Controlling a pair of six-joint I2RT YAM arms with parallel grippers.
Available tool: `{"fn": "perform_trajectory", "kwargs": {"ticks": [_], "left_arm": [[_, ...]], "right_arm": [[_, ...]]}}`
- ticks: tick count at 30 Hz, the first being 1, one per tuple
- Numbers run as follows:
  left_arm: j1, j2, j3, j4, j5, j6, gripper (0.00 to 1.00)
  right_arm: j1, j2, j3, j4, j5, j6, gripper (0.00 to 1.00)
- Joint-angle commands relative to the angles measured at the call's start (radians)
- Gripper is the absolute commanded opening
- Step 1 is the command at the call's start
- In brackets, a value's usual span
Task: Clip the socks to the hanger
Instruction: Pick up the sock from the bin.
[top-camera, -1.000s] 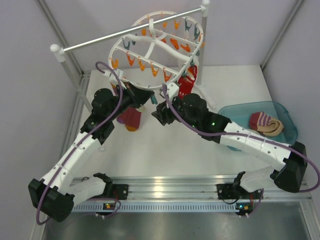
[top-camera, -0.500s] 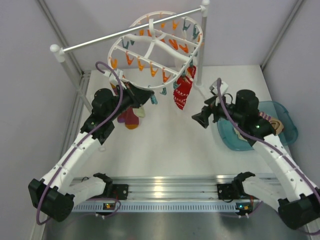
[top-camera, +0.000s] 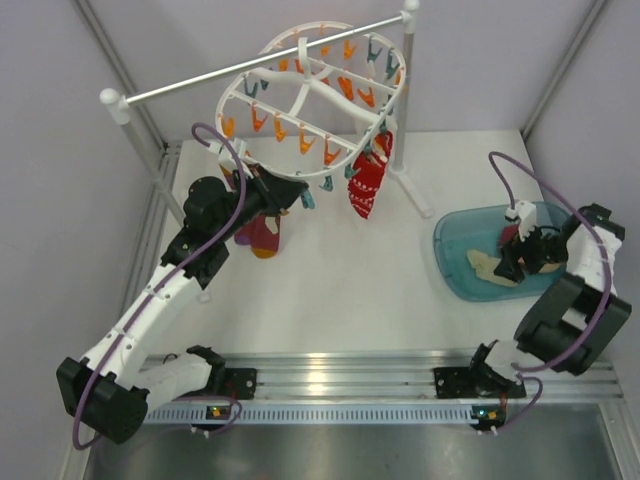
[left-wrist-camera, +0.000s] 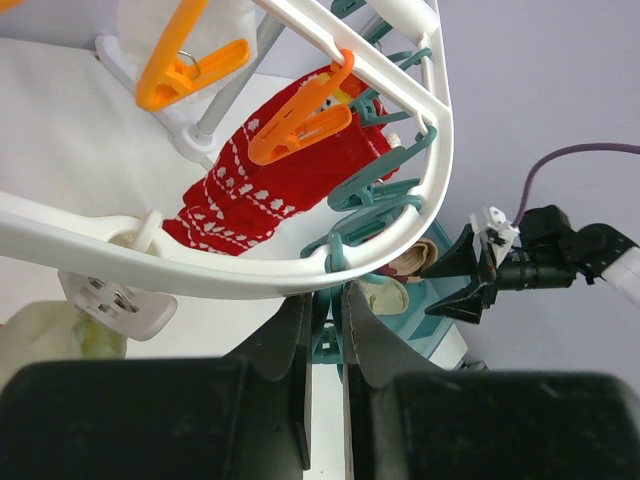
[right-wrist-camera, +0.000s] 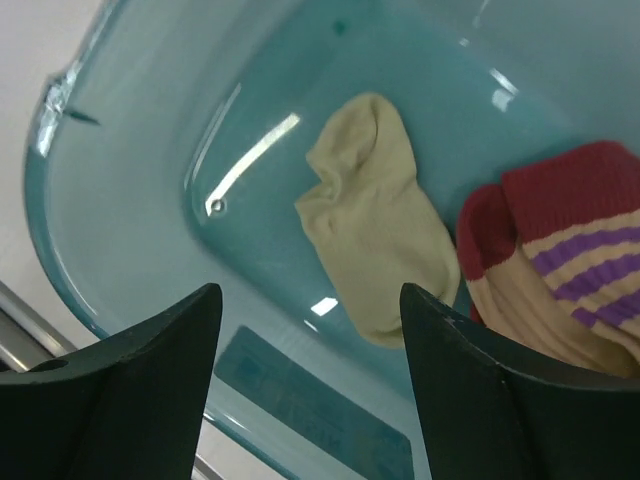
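The white oval hanger (top-camera: 262, 130) hangs from the rail, with orange and teal clips. My left gripper (top-camera: 296, 199) is at its near rim, shut on a teal clip (left-wrist-camera: 326, 318); the rim (left-wrist-camera: 300, 268) crosses just above my fingers. The pale cream socks (top-camera: 488, 268) lie in the teal tub at the right. In the right wrist view one cream sock (right-wrist-camera: 378, 250) lies flat beside a sock with a red cuff and stripes (right-wrist-camera: 570, 250). My right gripper (right-wrist-camera: 310, 292) is open and empty, just above the tub, near the cream sock.
A red patterned sock (top-camera: 365, 185) hangs from the hanger's near right side. Maroon socks with orange ends (top-camera: 262, 236) hang below my left gripper. The metal rail (top-camera: 200, 83) on white posts spans the back. The teal tub (top-camera: 452, 270) sits near the right wall.
My right arm has swung away from the hanger and the red sock, rightwards to above the tub. The left arm has not moved and still holds the clip.
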Motion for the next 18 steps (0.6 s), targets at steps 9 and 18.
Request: {"fn": "perform_trajectory", "kwargs": {"ticks": [9,18], "left_arm": [[0.013,-0.018,-0.004,0.028,0.000,0.018,0.00],[0.015,0.008,0.012,0.028,0.007,0.015,0.00]], "right_arm": [[-0.024,0.138,-0.090,0.021,0.077,-0.478,0.63],[0.045,0.109,-0.267,0.410,0.160,-0.337,0.61]]}}
